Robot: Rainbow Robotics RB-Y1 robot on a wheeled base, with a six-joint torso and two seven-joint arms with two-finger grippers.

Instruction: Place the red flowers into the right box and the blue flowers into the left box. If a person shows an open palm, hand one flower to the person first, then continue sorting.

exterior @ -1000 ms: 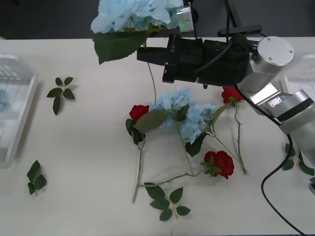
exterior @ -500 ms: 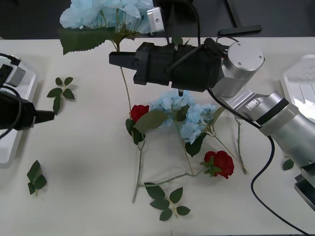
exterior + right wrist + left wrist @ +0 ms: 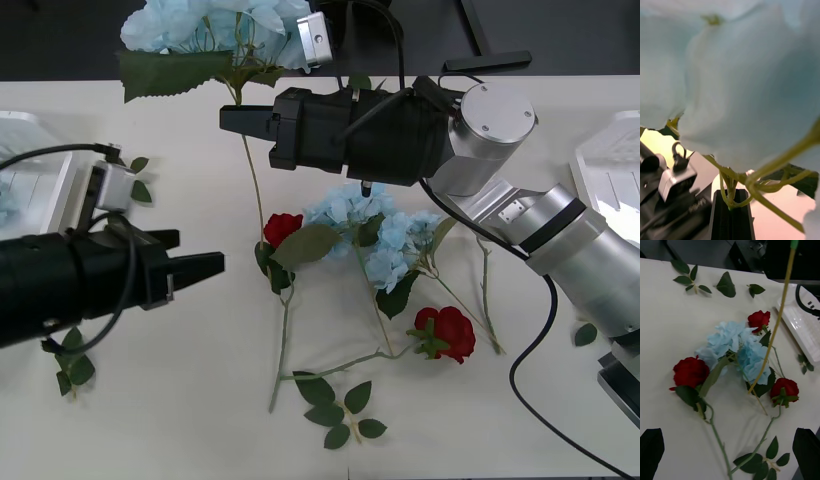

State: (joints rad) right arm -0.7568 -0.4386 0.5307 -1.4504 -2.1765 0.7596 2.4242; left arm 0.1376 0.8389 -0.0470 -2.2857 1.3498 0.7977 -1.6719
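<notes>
R gripper [image 3: 232, 122] was clamped on blue flower [image 3: 215, 25] stem, held high over table's [image 3: 180, 400] far centre. L gripper [image 3: 205, 266] was wide open, empty, hovering left of centre pile. L box [image 3: 35, 165] at far left.

Silver arms; black cabled pincers

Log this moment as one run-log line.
right pincer: shut on blue flower, lifted | left pincer: open, hovering left of centre pile | left box: at table's left edge
</notes>
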